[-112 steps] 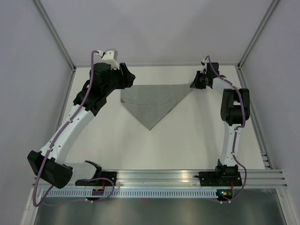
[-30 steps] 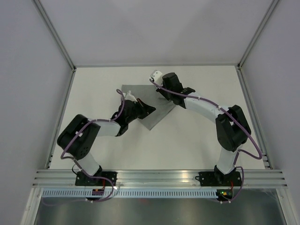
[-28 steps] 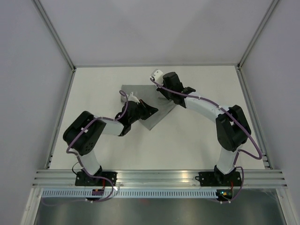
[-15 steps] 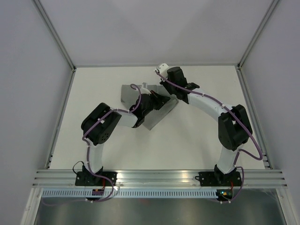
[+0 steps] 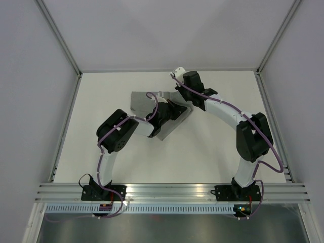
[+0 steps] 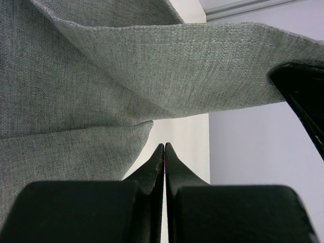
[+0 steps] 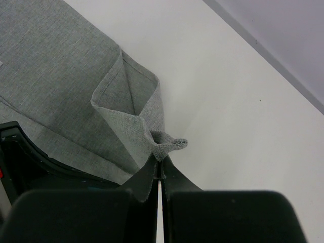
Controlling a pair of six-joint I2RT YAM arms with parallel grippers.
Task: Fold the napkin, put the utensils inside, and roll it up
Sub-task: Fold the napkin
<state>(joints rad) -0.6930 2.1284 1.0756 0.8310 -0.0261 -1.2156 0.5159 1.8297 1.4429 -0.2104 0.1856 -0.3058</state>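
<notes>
The napkin (image 5: 137, 100) was a plain mid-grey cloth with a fine, matte woven grain, lying on the smooth white counter (image 5: 217, 147) toward its far middle, partly under the ends of both arms. From above it showed straight hemmed edges at its far left and narrowed to a point toward the near side. In the left wrist view the napkin (image 6: 101, 76) rose in soft, broad folds, one sheet arching over a gap through which the counter showed.

The left fingers (image 6: 152, 172), black and tapering to thin wedge tips, were pressed fully together, with no cloth visible between them; a fold edge lay just beyond their tips. The right fingers (image 7: 144, 179), of the same matte black shape, were also closed, pinching a small curled corner of the napkin (image 7: 50, 61), which stood up from there in a hollow, tent-like fold.

Purple cables (image 5: 104, 152) ran along the white and black arm links, and a ribbed silvery metal rail (image 5: 172, 190) carried the arm bases.
</notes>
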